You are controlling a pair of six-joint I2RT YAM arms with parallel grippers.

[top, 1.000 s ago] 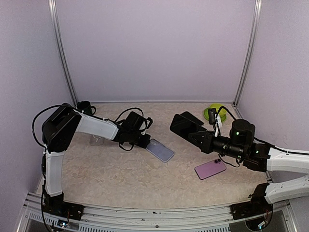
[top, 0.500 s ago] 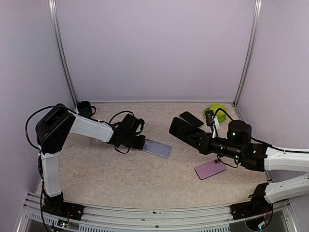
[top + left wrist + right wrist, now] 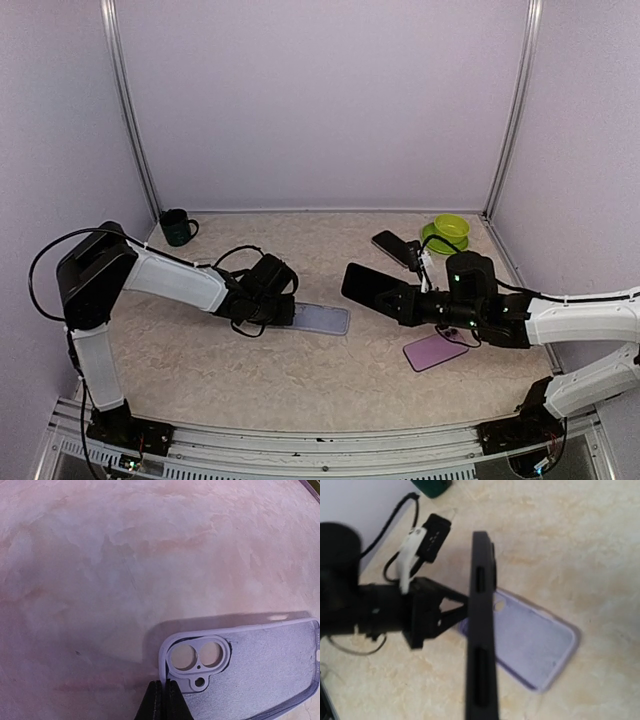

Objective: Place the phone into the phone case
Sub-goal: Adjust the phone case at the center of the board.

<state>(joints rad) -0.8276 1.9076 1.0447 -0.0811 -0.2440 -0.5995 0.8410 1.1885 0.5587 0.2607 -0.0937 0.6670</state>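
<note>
The lavender phone case (image 3: pixel 322 319) lies open side up, low on the table, its camera cutouts toward my left gripper (image 3: pixel 288 312). The left wrist view shows that gripper (image 3: pixel 163 696) shut on the case's rim (image 3: pixel 165 672) at the camera corner. My right gripper (image 3: pixel 402 301) is shut on a black phone (image 3: pixel 366 284) and holds it tilted in the air, just right of the case. In the right wrist view the phone (image 3: pixel 481 645) is edge-on above the case (image 3: pixel 532 640); its own fingers are hidden.
A second black phone (image 3: pixel 392 246) lies near a green bowl (image 3: pixel 450 230) at the back right. A purple phone-shaped slab (image 3: pixel 435 351) lies under the right arm. A dark green mug (image 3: pixel 178 227) stands at the back left.
My left gripper has slid the case nearer along the table. My right gripper has carried the black phone left, toward the case.
</note>
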